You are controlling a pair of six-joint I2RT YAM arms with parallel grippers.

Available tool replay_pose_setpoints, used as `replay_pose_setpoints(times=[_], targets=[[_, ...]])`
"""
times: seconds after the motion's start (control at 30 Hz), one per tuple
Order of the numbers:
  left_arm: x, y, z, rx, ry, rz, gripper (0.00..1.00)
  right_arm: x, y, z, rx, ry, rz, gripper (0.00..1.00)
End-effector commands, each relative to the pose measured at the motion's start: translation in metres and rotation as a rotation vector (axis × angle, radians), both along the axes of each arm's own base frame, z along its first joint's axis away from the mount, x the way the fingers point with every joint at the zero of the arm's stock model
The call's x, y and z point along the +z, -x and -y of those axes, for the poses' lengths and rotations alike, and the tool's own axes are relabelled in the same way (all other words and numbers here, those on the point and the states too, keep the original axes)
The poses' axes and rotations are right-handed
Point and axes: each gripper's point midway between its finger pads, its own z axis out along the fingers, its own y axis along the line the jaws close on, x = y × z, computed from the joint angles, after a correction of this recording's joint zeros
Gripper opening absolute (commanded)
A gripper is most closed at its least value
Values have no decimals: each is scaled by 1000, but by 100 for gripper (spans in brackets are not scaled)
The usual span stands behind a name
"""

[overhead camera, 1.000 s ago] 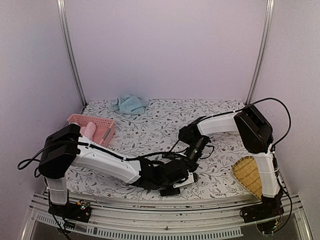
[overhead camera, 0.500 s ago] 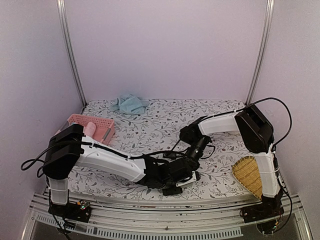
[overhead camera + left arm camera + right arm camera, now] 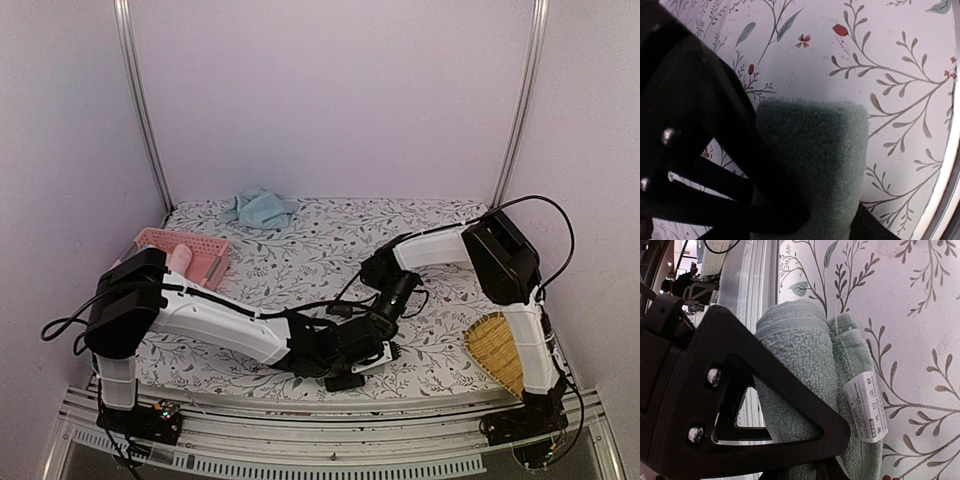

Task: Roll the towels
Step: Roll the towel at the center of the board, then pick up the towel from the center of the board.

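The rolled green towel (image 3: 810, 165) lies at the bench's (image 3: 330, 250) near edge, lower centre from above, its long axis running up the left wrist view. The left gripper (image 3: 355, 362) straddles it, not yet closed. The right gripper (image 3: 373, 335) lies across it, and I cannot tell whether it grips. The blue towel (image 3: 260, 207) sits crumpled at upper left, well apart, beyond the basket (image 3: 185, 255).

1. Everything you see lies on the table (image 3: 320, 240).
2. The far towel (image 3: 260, 207) lies at the back, a bit left of the middle.
3. The basket (image 3: 190, 250) sits at the left side, nearer to you than the far towel.
4. The mat (image 3: 497, 350) lies at the right, by the front edge.
5. The near towel (image 3: 815, 165) lies in the middle, just beside the front edge.
6. A tag (image 3: 867, 405) sits on the near towel.
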Motion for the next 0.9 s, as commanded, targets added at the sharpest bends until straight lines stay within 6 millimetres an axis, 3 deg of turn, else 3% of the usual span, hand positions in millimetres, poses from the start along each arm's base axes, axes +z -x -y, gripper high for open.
replay_pose_setpoints(times=[0.0,0.2,0.3,0.43,0.57,0.63,0.87], targets=[[-69,9,-62,5,-260,-65,61,-32,17,11,9,108,-139,17],[-66,12,-61,-9,-245,-65,61,-30,11,7,-11,111,-134,17],[-73,12,-65,-4,-267,-71,52,-25,9,6,-8,95,-102,18],[-80,11,-71,5,-289,-70,43,-9,6,6,0,69,-57,32],[-81,13,-71,3,-284,-84,37,28,4,11,24,9,11,52],[-79,14,-70,3,-273,-95,35,46,0,17,34,-22,55,56],[-73,15,-67,21,-234,-125,28,93,-64,50,-180,-102,262,54]])
